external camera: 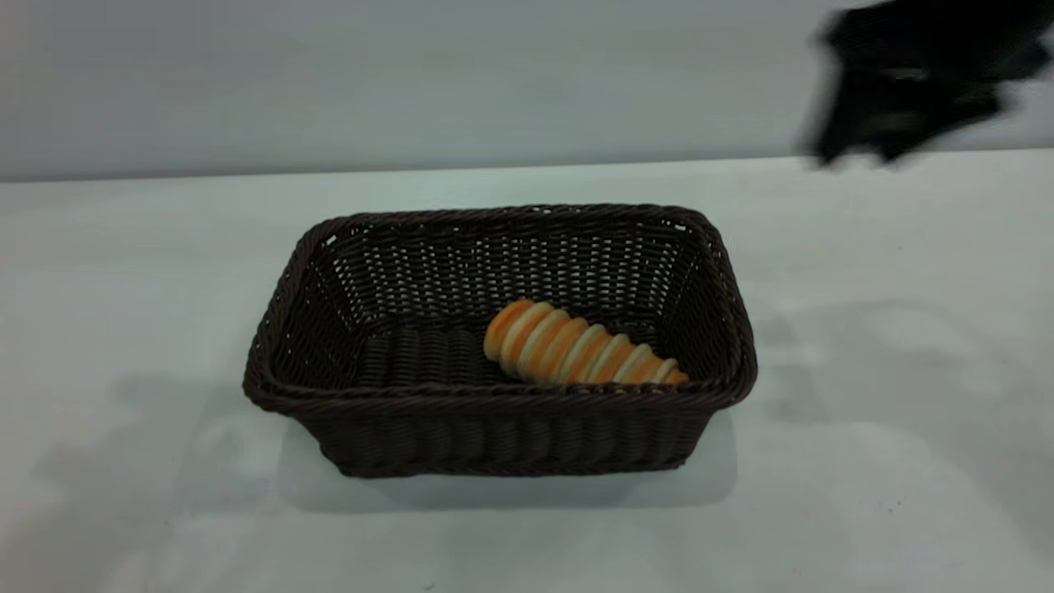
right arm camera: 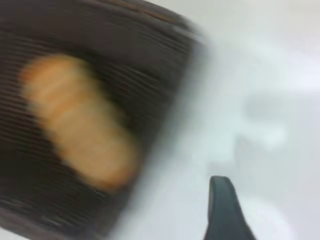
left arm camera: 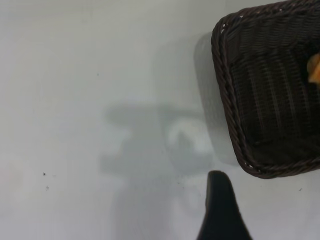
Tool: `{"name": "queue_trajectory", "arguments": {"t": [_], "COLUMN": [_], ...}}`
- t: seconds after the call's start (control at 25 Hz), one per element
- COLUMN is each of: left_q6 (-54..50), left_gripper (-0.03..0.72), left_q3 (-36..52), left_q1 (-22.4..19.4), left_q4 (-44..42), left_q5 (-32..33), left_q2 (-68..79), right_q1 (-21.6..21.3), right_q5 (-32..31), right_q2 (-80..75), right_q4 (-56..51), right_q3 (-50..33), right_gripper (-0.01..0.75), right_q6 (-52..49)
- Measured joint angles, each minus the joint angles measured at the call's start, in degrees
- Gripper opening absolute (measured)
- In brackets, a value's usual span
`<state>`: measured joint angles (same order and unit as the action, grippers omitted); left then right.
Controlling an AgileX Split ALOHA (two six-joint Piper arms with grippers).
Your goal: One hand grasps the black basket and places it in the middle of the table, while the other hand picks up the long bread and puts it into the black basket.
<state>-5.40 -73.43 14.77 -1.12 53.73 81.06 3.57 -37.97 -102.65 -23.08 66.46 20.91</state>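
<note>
The black basket (external camera: 502, 399) stands in the middle of the white table (external camera: 865, 461). The long bread (external camera: 576, 346) lies inside it on the floor, toward the right end, slanting to the front right corner. My right gripper (external camera: 906, 91) is a blurred dark shape high at the far right, well clear of the basket. In the right wrist view only one dark tip of that gripper (right arm camera: 222, 210) shows over bare table, beside the blurred basket (right arm camera: 150, 60) and bread (right arm camera: 80, 125). My left gripper (left arm camera: 220, 210) hangs over the table just outside a basket corner (left arm camera: 230, 100), holding nothing.
Soft shadows of the arms fall on the tabletop on both sides of the basket. A few tiny dark specks (left arm camera: 44, 174) mark the surface. A pale wall (external camera: 412, 82) runs behind the table's far edge.
</note>
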Motion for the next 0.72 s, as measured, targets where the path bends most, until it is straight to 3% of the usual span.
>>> {"name": "queue_trajectory", "arguments": {"t": [0.12, 0.28, 0.48, 0.72], "left_q6": [0.3, -0.1, -1.5, -3.2], "left_gripper": [0.544, 0.544, 0.544, 0.544], "left_q3": [0.0, 0.0, 0.1, 0.2], "left_q1": [0.0, 0.0, 0.0, 0.0], "left_q4": [-1.1, -6.4, -10.5, -10.7], "left_q5": [1.4, 5.5, 12.8, 12.9], "left_q2": [-0.3, -3.7, -12.5, -23.3], "right_q1": [-5.4, -6.9, -5.7, -5.2], "right_q5": [-10.2, -20.7, -26.6, -31.4], "right_q2": [1.8, 7.1, 18.9, 36.8], "right_q4": [10.7, 16.1, 15.8, 15.5], "right_q3": [0.0, 0.0, -0.9, -6.0], "right_gripper": [0.450, 0.450, 0.450, 0.450], "right_q6": [-10.7, -14.6, -15.3, -14.3]}}
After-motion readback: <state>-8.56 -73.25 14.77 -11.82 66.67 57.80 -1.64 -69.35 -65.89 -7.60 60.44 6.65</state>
